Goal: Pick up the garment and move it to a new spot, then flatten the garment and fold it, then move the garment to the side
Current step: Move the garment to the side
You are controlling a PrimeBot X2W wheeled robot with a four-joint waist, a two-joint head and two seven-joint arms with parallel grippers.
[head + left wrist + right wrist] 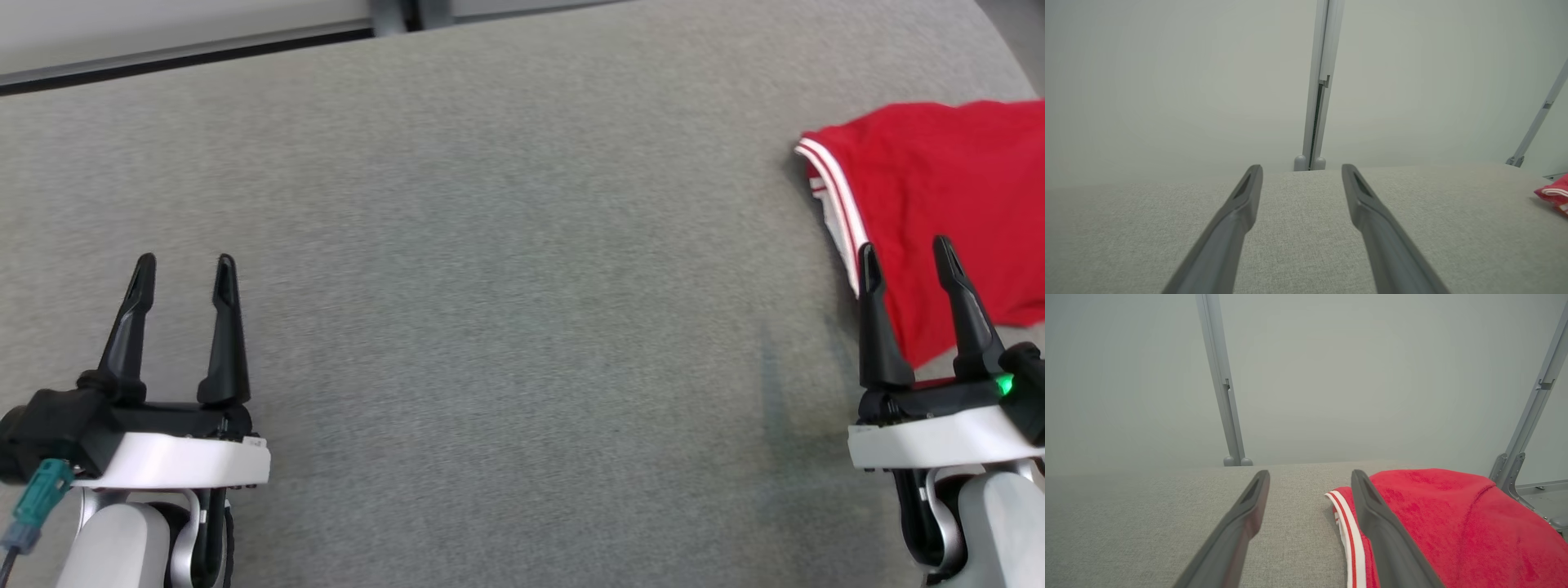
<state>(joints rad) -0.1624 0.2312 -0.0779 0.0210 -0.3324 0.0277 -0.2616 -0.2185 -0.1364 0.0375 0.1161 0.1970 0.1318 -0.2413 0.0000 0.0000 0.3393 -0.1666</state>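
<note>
Folded red cloth garment with white-striped trim [939, 188] lies at the frame's right edge (seemingly parked aside); dark-fingered left gripper [184, 261] and right gripper [906, 245] gape empty.

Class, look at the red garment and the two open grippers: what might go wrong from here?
1. The right gripper stands open close to the red garment; a sweep might catch the striped hem and rumple it.
2. The garment lies far right on the table, running out of the head view; a nudge might push it off the edge.
</note>
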